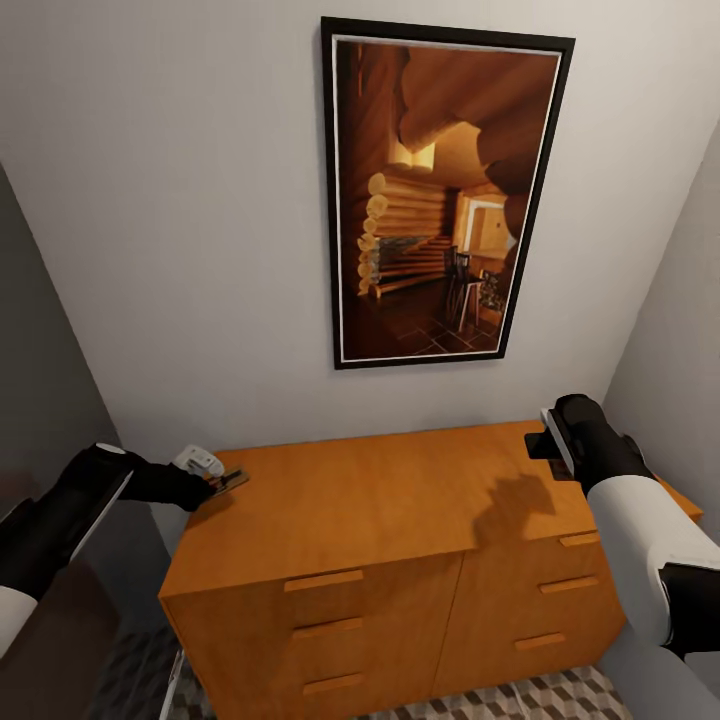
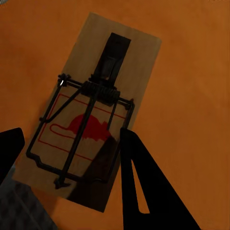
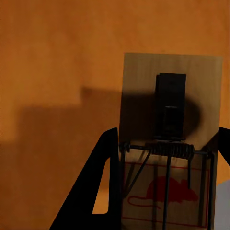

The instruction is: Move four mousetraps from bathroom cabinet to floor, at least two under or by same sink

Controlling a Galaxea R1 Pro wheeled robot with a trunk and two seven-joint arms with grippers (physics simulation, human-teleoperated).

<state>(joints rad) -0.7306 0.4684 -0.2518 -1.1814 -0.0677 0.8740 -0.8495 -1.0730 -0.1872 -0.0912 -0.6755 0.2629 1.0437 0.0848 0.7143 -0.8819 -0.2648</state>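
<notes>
Facing a low, wide orange-brown wooden cabinet (image 1: 400, 500) with a flat top, drawer fronts and slim bar handles, standing against a pale wall under a black-framed picture of a log-cabin interior (image 1: 445, 195). Showing a strip of cube-patterned brown, beige and white tiled floor (image 1: 520, 700) below the cabinet front.

Reaching in from the left with the black left gripper (image 1: 222, 484), resting at the cabinet top's left rear corner, at the edge. Gripping there a small flat wooden mousetrap with a wire spring bar and a red mouse print (image 2: 91, 117), lying flat on the orange top with one end near the cabinet edge. Standing with the two dark fingers (image 2: 143, 187) on either long side of the slab, one pressing against its edge, the other at the opposite side near the corner; looking clamped on the trap, jaws set only as wide as the board.

Hanging over the cabinet top's right rear part with the black right gripper (image 1: 548, 445) on its white-and-black forearm, casting a shadow on the wood. Straddling a second flat wooden mousetrap with the same spring and red mouse print (image 3: 170, 143), lying flat on the top. Flanking its long edges with dark fingers (image 3: 96, 191), jaws closed against the board's sides.
</notes>
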